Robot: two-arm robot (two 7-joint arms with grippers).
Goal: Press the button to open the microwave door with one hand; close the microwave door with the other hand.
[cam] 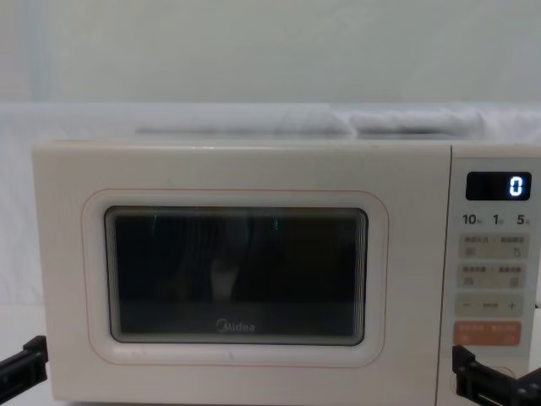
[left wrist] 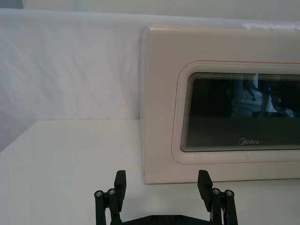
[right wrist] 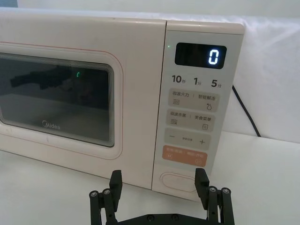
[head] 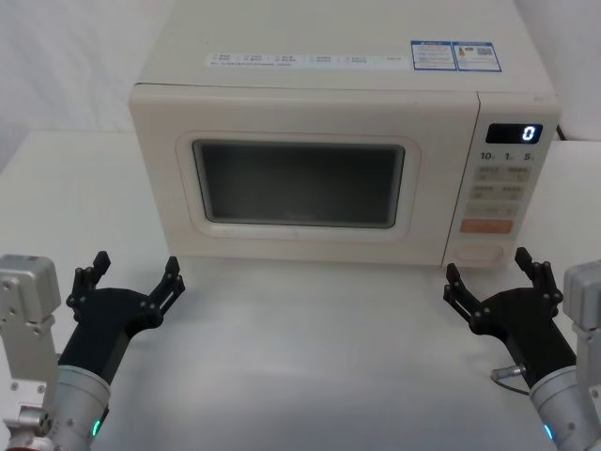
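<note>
With the door (head: 300, 178) shut, both hands open and empty, we should drive one fingertip of the right hand (head: 498, 282) squarely onto the button (right wrist: 178, 182), near-right under the orange key (right wrist: 184, 156); left hand (head: 131, 282) waits near-left.

a boxy cream microwave (head: 310, 169) stands on the white table (head: 300, 376), its large windowed door (head: 300, 174) shut at the left and its narrow keypad panel (head: 502, 183) at the right. the wide pill-shaped button (right wrist: 179, 182) lies lowest on that panel. the black left gripper (head: 131, 277) sits before the door's left corner, the black right gripper (head: 488, 277) just before the button.
</note>
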